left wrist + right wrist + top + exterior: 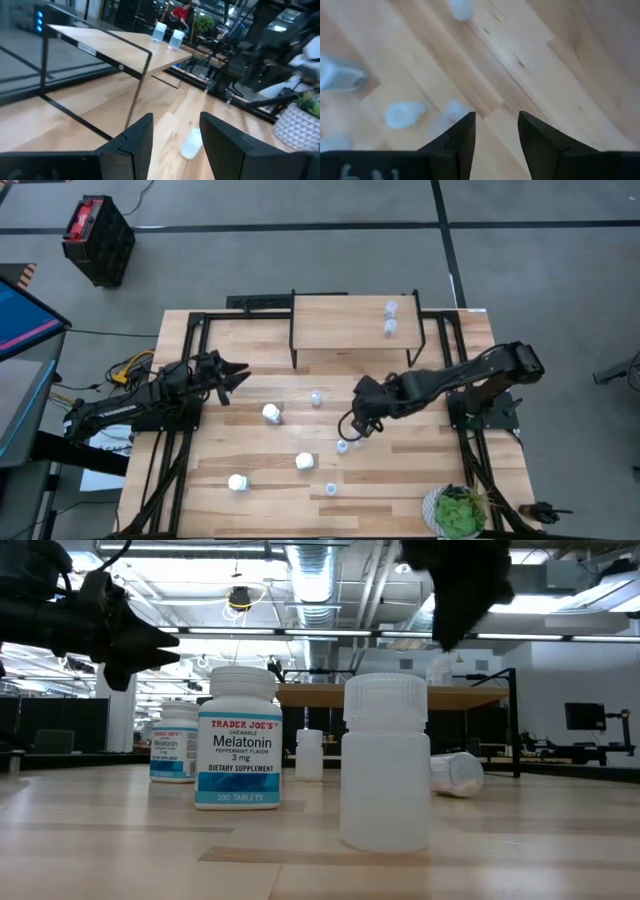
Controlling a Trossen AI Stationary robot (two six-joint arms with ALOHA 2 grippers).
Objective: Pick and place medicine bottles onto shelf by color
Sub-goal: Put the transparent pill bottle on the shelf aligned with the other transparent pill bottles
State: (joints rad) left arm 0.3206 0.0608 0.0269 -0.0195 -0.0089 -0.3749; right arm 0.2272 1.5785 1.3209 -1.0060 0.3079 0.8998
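Two clear bottles on shelf. Six bottles loose on bench before the shelf. Right hand over them, empty, narrow gap. Left hand beside shelf, empty, narrow gap. Plant well clear.

The left pincer stands empty, fingers apart, above the desk; two pale bottles stand on the shelf edge.
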